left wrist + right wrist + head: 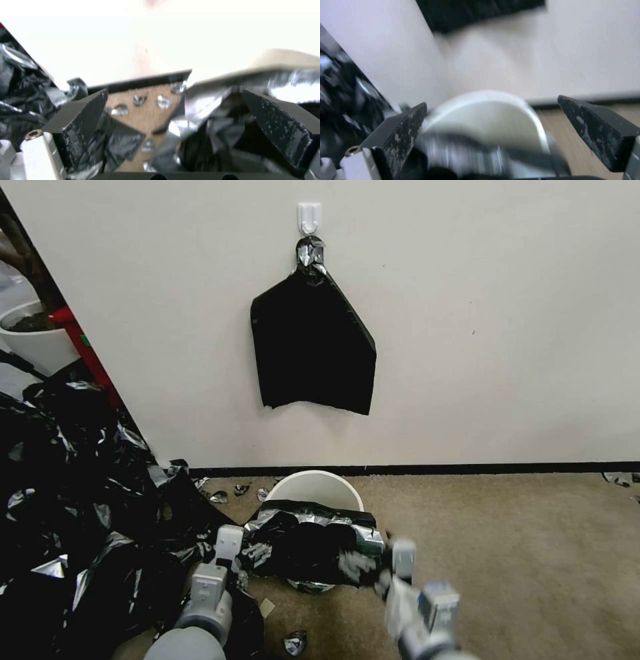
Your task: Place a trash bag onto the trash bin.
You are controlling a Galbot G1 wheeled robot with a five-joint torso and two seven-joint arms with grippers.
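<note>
Draped over the near rim only, the trash bag [308, 543] was seen half fitted on the trash bin [319, 489], which stood on the floor against the wall. The far rim was left bare. The left pincer [235, 548] and right pincer [395, 561] were spread wide beside the bag, nothing gripped.

Trash bag [308, 543] on trash bin's [319, 489] near rim; wall [467, 313] behind.

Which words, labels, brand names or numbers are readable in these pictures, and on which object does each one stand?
None. No view shows any readable text.
The trash bag and trash bin carry no visible print.
The wall hook and the hanging sheaf of bags are also plain.
A small green mark on the red object is too small to read.
</note>
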